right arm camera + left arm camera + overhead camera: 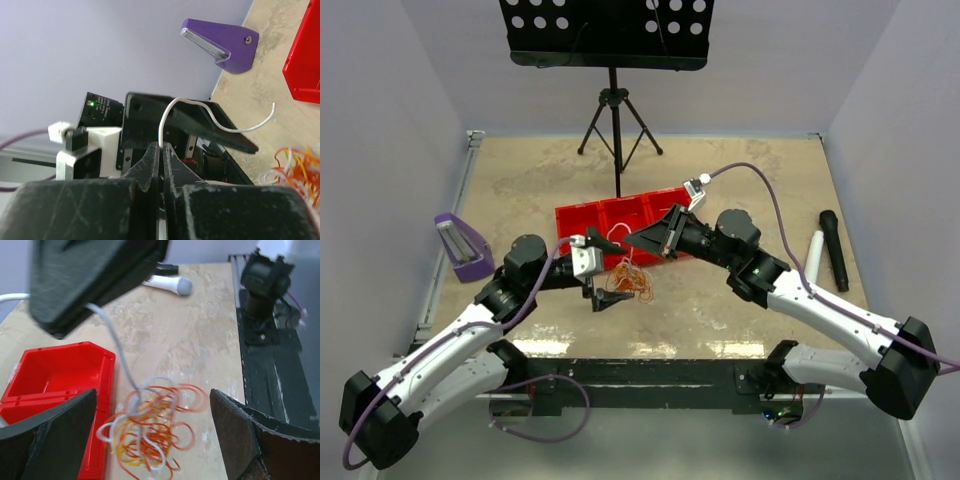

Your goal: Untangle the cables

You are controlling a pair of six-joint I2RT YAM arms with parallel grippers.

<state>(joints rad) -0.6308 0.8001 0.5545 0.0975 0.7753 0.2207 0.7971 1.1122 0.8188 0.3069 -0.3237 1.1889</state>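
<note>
Spread wide, my left end effector (152,432) is straddling the cables (150,440) beside the red bin (55,375); my right end effector (161,152) is pinching one white strand (120,355).

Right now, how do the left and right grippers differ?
The left gripper is wide open, holding nothing; the right gripper is shut on a white cable. The left gripper hovers at the cable clump; the right gripper holds its strand above it. Both are black.

The top view looks down from high at the near side onto the whole beige marbled surface (520,190). The left wrist view faces right and the right wrist view faces left. All three share the tangled orange-white-red wires (632,278), seen close from the wrists.
</note>
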